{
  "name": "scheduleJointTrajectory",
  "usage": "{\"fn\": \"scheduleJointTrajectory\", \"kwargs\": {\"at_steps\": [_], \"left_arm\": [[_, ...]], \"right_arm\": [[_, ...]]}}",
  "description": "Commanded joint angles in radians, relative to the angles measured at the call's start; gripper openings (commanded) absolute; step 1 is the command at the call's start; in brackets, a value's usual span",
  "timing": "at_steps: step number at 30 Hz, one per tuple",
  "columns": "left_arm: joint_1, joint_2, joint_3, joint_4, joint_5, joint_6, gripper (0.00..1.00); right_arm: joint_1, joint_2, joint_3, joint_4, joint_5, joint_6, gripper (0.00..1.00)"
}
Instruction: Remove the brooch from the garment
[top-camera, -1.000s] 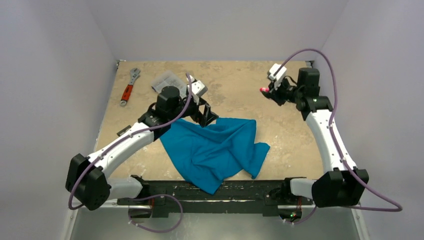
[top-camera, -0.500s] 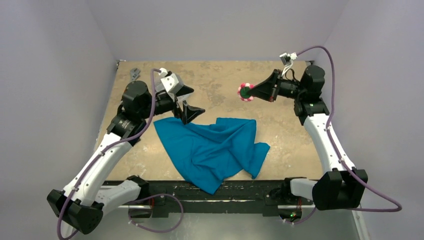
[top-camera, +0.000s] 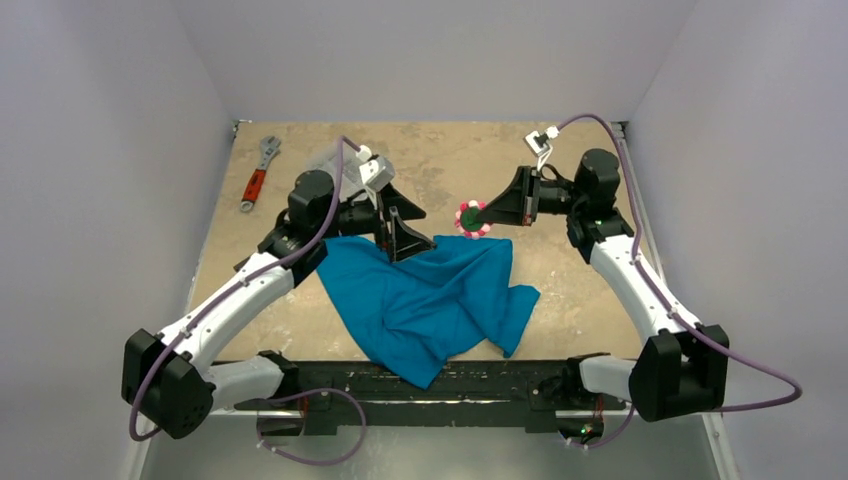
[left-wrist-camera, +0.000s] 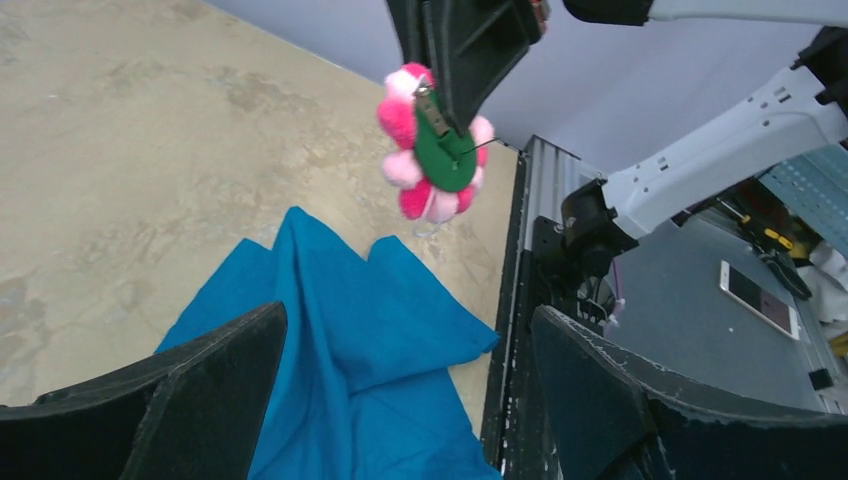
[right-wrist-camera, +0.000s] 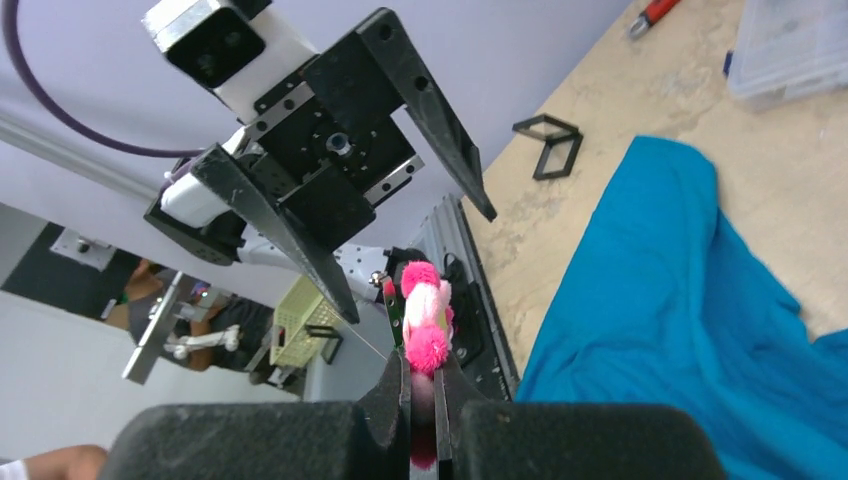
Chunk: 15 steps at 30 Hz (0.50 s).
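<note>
Above the surface (top-camera: 460, 150), at one o'clock from the crumpled teal-blue T-shirt (top-camera: 430, 300), the right gripper (top-camera: 486, 213) pinches the pink flower-shaped brooch (top-camera: 470, 218) clear of the cloth; the left gripper (top-camera: 408, 225) gapes empty. Removal looks done.

On my tan table (top-camera: 450, 150) a red-handled wrench (top-camera: 257, 175) lies at the far left corner. Near it sits a clear box (right-wrist-camera: 790, 50), and a small black square frame (right-wrist-camera: 548, 140) lies by the left edge. Off the table's near side, a phone (left-wrist-camera: 758, 298) lies flat.
</note>
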Motion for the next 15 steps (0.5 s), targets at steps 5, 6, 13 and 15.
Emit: {"fn": "scheduleJointTrajectory", "kwargs": {"at_steps": [5, 6, 13, 15], "left_arm": [[0.01, -0.135, 0.011, -0.003, -0.045, 0.175, 0.7], [0.014, -0.142, 0.015, -0.015, -0.025, 0.243, 0.67], [-0.041, -0.19, 0.013, -0.036, -0.012, 0.45, 0.42], [-0.072, -0.203, 0.012, -0.043, 0.006, 0.496, 0.39]], "right_arm": [[0.02, -0.124, 0.0, -0.158, -0.052, -0.125, 0.0], [0.02, -0.14, -0.024, -0.174, -0.056, -0.136, 0.0], [0.022, -0.194, -0.006, -0.426, -0.079, -0.306, 0.0], [0.022, -0.193, 0.006, -0.456, -0.082, -0.342, 0.0]]}}
